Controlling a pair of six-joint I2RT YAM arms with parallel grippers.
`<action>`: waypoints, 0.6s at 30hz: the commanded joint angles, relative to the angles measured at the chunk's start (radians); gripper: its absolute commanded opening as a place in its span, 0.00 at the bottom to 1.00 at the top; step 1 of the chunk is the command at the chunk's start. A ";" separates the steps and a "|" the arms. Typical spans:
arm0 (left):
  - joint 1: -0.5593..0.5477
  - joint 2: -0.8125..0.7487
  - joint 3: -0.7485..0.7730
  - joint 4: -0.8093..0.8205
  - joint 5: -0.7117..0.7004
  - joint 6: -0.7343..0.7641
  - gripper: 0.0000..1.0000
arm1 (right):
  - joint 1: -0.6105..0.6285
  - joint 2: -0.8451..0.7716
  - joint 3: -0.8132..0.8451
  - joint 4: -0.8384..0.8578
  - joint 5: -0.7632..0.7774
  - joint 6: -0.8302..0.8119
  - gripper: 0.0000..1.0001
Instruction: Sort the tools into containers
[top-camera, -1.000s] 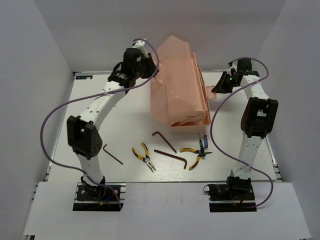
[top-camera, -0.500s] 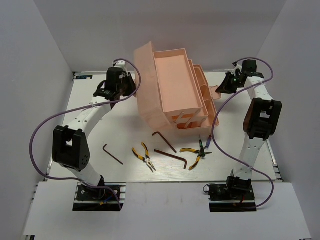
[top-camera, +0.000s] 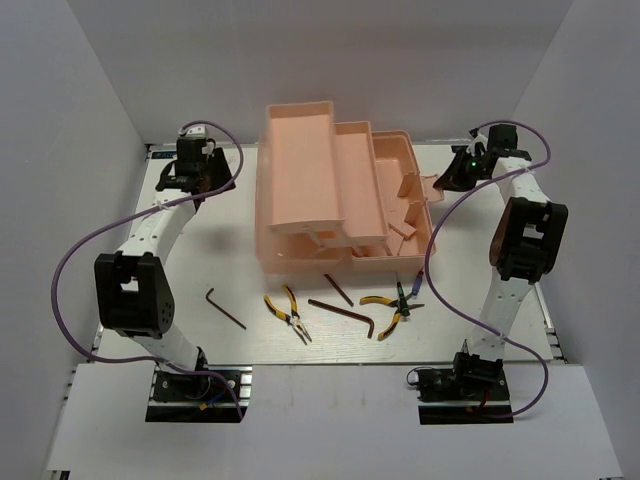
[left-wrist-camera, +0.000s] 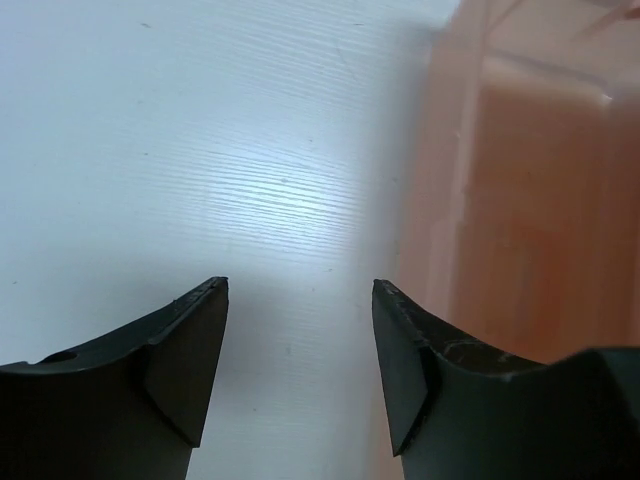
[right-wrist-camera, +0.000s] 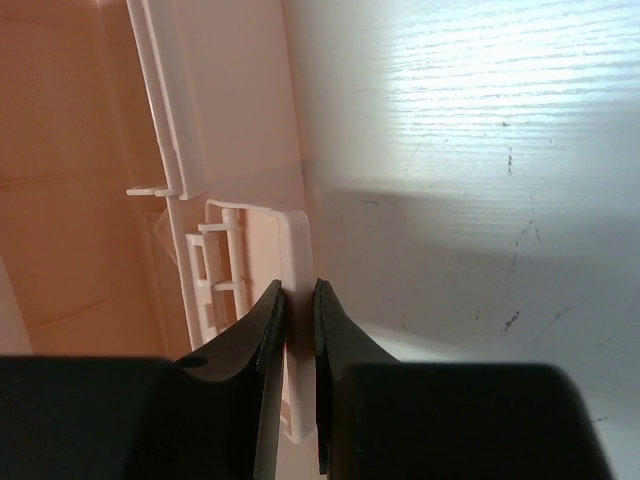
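Note:
The salmon-pink toolbox (top-camera: 300, 112) stands open at the table's middle back, its tiered trays folded out to the left and empty. My right gripper (top-camera: 447, 179) is shut on the box's side latch (right-wrist-camera: 293, 240), which sits between its fingers in the right wrist view (right-wrist-camera: 298, 290). My left gripper (top-camera: 214, 178) is open and empty, just left of the box wall (left-wrist-camera: 530, 200), over bare table (left-wrist-camera: 300, 290). In front of the box lie three hex keys (top-camera: 226, 308) (top-camera: 338, 290) (top-camera: 345, 314), two yellow-handled pliers (top-camera: 287, 312) (top-camera: 385, 305) and small screwdrivers (top-camera: 405, 290).
White walls close in the table at the back and both sides. The purple cables loop out from both arms. The tools lie in a row between the box's front and the table's near edge.
The toolbox lid has swung open to the left and the trays have folded out. My left gripper has moved left, off the lid. My right gripper has stayed on the latch.

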 joint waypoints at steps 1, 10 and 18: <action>0.015 -0.025 0.021 -0.030 -0.030 0.014 0.70 | -0.027 -0.027 -0.031 0.037 0.094 0.024 0.00; 0.048 -0.065 -0.020 -0.030 0.051 -0.005 0.73 | -0.026 -0.029 -0.061 0.052 0.048 0.067 0.00; 0.038 -0.244 -0.195 0.022 0.198 -0.065 0.81 | -0.009 -0.001 -0.005 0.064 -0.022 0.233 0.00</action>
